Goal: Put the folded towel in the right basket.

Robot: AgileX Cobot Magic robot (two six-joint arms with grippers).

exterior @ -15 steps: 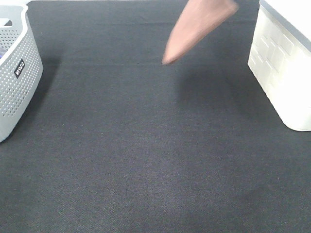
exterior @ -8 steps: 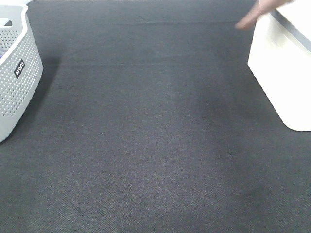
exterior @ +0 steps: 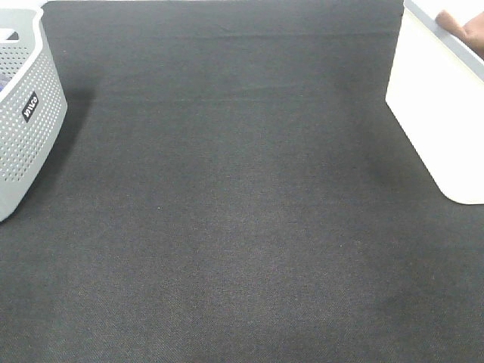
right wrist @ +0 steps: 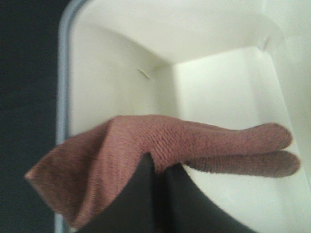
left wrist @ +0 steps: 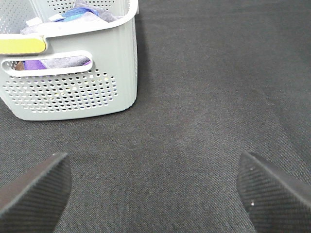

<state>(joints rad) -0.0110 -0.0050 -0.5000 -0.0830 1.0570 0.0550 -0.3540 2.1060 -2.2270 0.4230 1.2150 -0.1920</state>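
My right fingers [right wrist: 138, 204] are pressed together on the reddish-brown folded towel [right wrist: 146, 145], pinching a fold of it from above. The towel hangs over the open mouth of the white basket [right wrist: 209, 87]. Most of the cloth is above the pale interior, and one corner crosses the basket's grey rim [right wrist: 63, 97]. I cannot tell whether the cloth touches the wall or the floor inside.

From the high camera only a small piece of the towel [exterior: 463, 26] shows, above the rim of the white basket [exterior: 435, 113]. That basket stands at the right edge of the black bench [exterior: 227, 212], toward the far right corner.

My left fingers [left wrist: 34, 191] are spread wide apart over the dark bench surface near its left edge. Close beyond them is the grey perforated basket [left wrist: 73, 82], which stands at the left edge of the bench [exterior: 23, 113]. It holds purple and blue cloths [left wrist: 53, 62].
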